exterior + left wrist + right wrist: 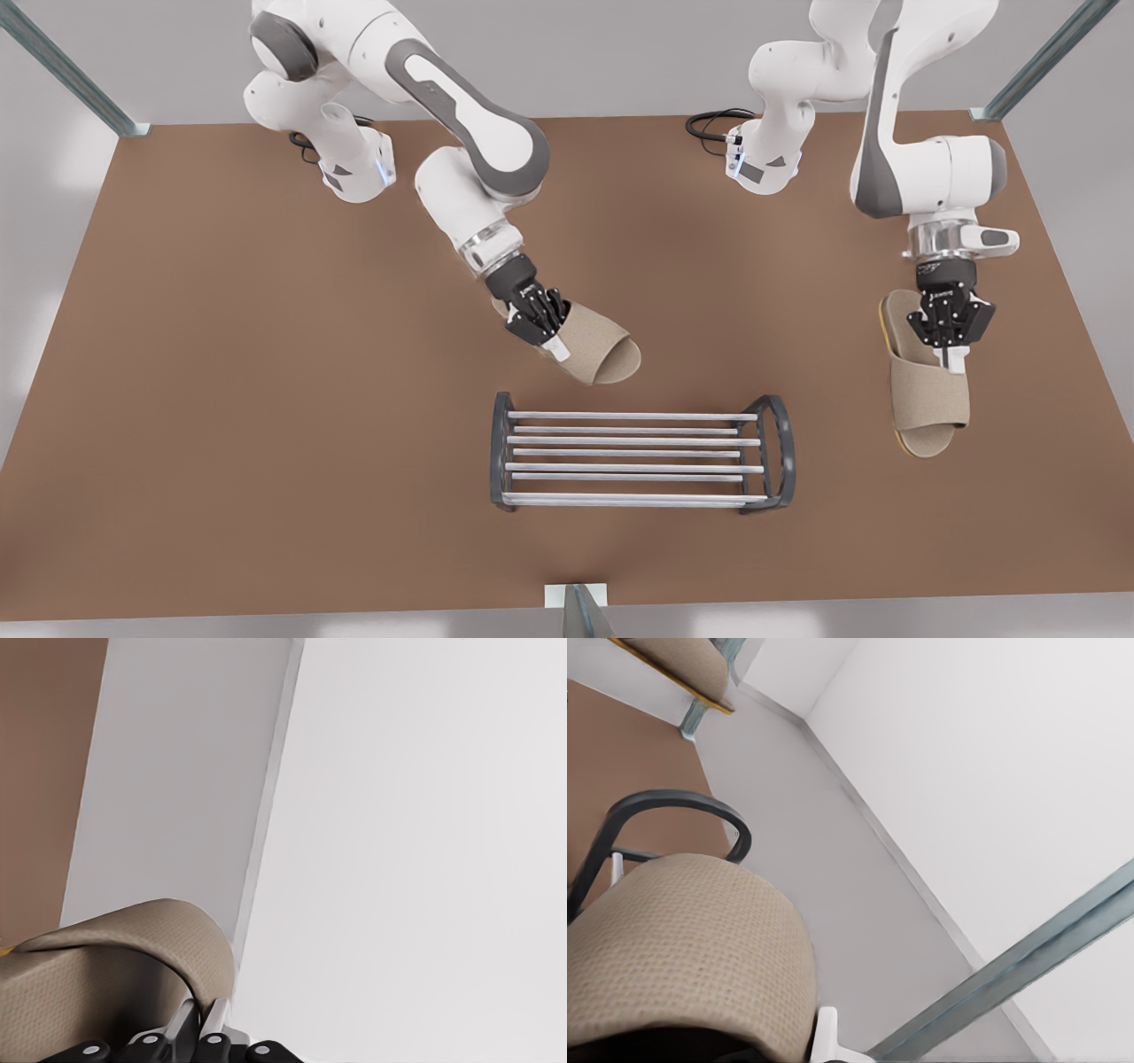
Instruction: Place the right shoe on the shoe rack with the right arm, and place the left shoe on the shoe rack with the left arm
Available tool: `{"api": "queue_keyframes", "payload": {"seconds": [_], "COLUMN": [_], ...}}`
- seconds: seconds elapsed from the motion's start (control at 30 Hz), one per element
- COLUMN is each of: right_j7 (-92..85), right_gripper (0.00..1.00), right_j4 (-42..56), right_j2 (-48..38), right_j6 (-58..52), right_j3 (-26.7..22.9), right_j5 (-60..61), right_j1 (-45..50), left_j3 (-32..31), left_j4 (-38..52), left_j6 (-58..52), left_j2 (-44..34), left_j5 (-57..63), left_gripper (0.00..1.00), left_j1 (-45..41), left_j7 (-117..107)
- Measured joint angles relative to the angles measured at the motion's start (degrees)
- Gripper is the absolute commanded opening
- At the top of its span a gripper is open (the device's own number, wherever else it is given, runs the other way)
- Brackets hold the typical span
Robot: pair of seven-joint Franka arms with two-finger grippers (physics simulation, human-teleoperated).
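**Both slippers gripped, rack bare**

In the front view we see the shoe rack [640,452] standing on the brown table [221,399], near the edge closest to the camera. Its silver rods run across between the two dark arched end frames, and nothing lies on them.

The right gripper [545,332] belongs to the arm on the front view's left. It is clamped on the upper band of the right shoe [595,352], a tan open-toed slipper. That shoe sits tilted just behind the rack's left half, its toe pointing toward the front view's right. It is apart from the rods. From the right wrist camera we look over the woven band of the same shoe [682,948], with one dark end arch of the rack [673,811] close beyond it.

The left gripper [950,350] hangs from the arm on the front view's right, pointing straight down. It is closed on the band of the left shoe [926,394], which lies well off to the right of the rack, toe toward the camera, a yellow sole edge showing. We cannot tell whether this shoe touches the table. In the left wrist view the fingers [208,1023] pinch the tan band [115,966].
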Motion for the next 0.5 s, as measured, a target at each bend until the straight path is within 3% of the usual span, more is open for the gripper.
{"api": "queue_keyframes", "payload": {"seconds": [0.17,0.5], "right_j7": [1.0,2.2], "right_gripper": [0.21,0.21], "right_j4": [8.1,17.8], "right_j2": [9.9,20.5], "right_j6": [4.7,7.4], "right_j3": [-2.3,-6.5], "right_j5": [1.7,2.2], "right_j1": [1.7,-0.6], "left_j3": [-4.5,-5.1], "left_j4": [1.9,2.7], "left_j6": [4.9,9.9], "left_j2": [0.0,0.3], "left_j5": [-0.3,-0.5], "left_gripper": [0.21,0.21], "left_j1": [-1.2,-0.7], "left_j7": [-0.7,-1.6]}}
